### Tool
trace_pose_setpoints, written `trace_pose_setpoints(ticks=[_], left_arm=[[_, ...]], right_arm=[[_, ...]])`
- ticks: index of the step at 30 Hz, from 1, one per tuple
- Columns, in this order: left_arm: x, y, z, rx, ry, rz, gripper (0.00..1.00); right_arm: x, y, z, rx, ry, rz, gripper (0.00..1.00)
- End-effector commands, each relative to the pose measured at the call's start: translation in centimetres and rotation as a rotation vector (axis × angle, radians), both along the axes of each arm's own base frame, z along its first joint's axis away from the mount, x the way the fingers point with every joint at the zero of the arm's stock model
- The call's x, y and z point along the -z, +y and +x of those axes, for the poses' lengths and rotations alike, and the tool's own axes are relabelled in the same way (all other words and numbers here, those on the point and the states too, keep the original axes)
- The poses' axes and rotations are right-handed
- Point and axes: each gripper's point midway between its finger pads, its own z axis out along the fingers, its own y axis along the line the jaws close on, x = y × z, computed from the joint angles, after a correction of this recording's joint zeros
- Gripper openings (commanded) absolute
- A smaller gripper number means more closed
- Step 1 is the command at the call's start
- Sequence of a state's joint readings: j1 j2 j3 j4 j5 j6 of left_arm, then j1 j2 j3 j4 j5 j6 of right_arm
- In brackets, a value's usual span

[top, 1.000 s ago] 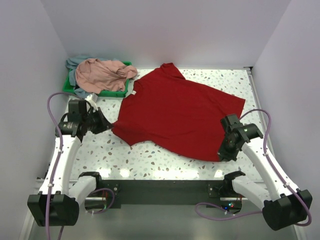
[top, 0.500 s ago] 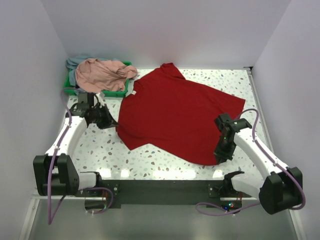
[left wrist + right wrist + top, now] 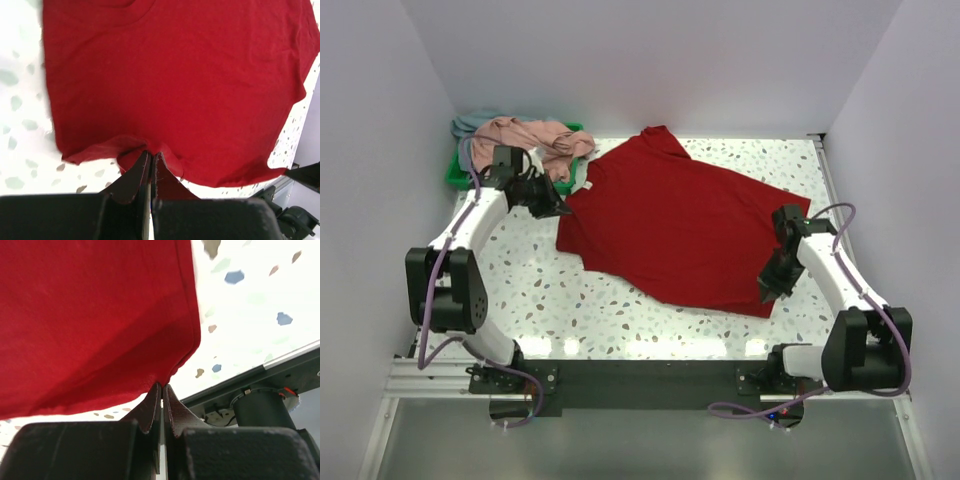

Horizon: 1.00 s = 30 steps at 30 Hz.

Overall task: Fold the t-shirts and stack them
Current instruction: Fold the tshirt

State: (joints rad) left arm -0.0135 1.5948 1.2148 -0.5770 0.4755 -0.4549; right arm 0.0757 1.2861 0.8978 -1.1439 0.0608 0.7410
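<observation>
The red t-shirt [image 3: 680, 225] lies spread flat across the middle of the table, neck toward the far left. My left gripper [image 3: 561, 207] is shut on a bunched fold at the shirt's left sleeve edge [image 3: 130, 150]; the wrist view shows the tips [image 3: 151, 154] pinching red cloth [image 3: 175, 75]. At the near right, my right gripper [image 3: 769, 289] is shut on the hem corner, its tips [image 3: 162, 386] closed on the red cloth [image 3: 95, 315]. A pink t-shirt [image 3: 525, 138] is crumpled in the tray on top of a grey-blue one [image 3: 468, 124].
The green tray [image 3: 454, 175] stands in the far left corner, close behind my left arm. White walls close off the left, far and right sides. The black frame with the right arm's base [image 3: 260, 410] runs along the near table edge.
Both grippers have moved away from the near edge with the red shirt in their grip. The left one swung up toward the tray, and the shirt's near hem has shifted farther back.
</observation>
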Motion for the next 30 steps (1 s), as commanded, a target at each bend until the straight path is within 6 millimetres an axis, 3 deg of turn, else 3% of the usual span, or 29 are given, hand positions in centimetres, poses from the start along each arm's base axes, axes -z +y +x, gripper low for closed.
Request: trace_pose_setpoints(ticks=[1, 7, 14, 22, 30], left_arm=[[-2.7, -2.0, 3.6, 0.047, -0.099, -0.040, 0.00], [-4.8, -2.8, 8.1, 0.044, -0.148, -0.063, 0.00], [-5.5, -3.8, 11.8, 0.053, -0.165, -0.092, 0.00], [-5.1, -4.9, 15.4, 0.084, -0.168, -0.127, 0.00], [-4.0, -5.8, 17.5, 0.100, -0.164, -0.151, 0.00]], right_arm=[[-1.3, -1.1, 2.6, -0.007, -0.071, 0.001, 0.00], [-1.6, -2.4, 4.6, 0.042, -0.073, -0.001, 0.00], [-2.0, -3.8, 6.6, 0.086, -0.085, -0.003, 0.00], [-2.2, -4.7, 9.2, 0.110, -0.093, 0.002, 0.00], [-2.0, -5.6, 10.9, 0.122, -0.084, -0.008, 0.00]])
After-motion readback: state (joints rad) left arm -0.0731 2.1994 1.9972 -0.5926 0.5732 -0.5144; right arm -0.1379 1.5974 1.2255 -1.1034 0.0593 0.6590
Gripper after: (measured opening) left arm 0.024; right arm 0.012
